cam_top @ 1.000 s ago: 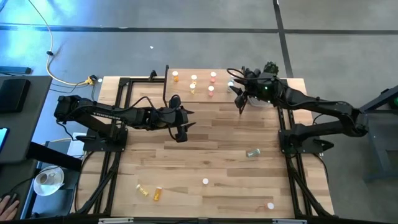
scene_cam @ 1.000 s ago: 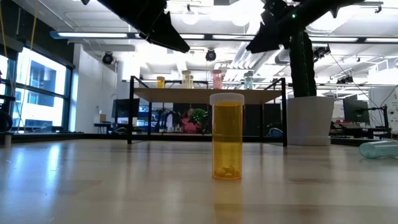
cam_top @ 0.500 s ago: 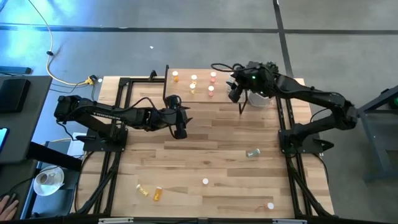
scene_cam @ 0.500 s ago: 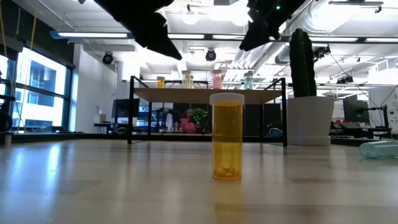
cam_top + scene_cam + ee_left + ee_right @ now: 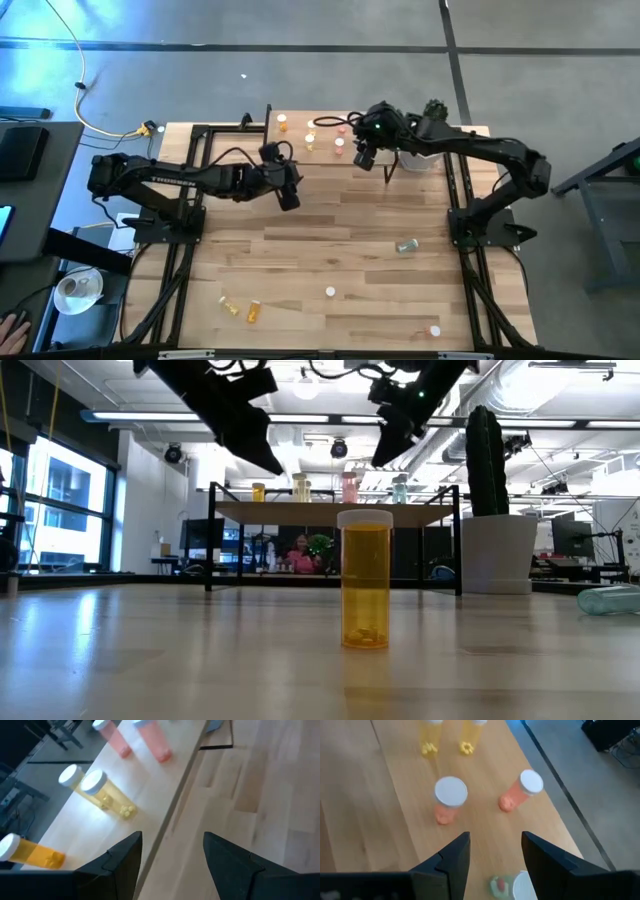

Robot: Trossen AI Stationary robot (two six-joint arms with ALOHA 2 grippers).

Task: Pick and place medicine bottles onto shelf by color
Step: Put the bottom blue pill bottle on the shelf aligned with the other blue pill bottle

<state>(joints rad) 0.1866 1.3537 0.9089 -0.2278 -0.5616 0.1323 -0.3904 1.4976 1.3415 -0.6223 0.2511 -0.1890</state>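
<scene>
The shelf (image 5: pixel 312 135) stands at the table's far edge and carries several upright medicine bottles: an orange one (image 5: pixel 31 853), yellow ones (image 5: pixel 102 792) and pink ones (image 5: pixel 449 799). A green bottle (image 5: pixel 512 887) shows right under my right gripper. My left gripper (image 5: pixel 172 865) hovers open over the table beside the shelf's near edge. My right gripper (image 5: pixel 495 855) hovers open above the shelf's right part, near the pink bottles. Neither holds anything. More bottles are on the table: an upright orange one (image 5: pixel 365 590) and a lying green one (image 5: pixel 406 245).
A white pot with a cactus (image 5: pixel 497 550) stands right of the shelf. Two yellow-orange bottles (image 5: pixel 242 309) lie near the table's front left, and another bottle (image 5: pixel 434 330) is at the front right. Black frame rails (image 5: pixel 190 200) run along both table sides.
My right gripper has swung from beside the cactus pot toward the table's left and now stands over the shelf, tipped further downward. My left gripper has drifted toward the far edge, closer to the shelf. Both have stayed open; no bottle has moved.
</scene>
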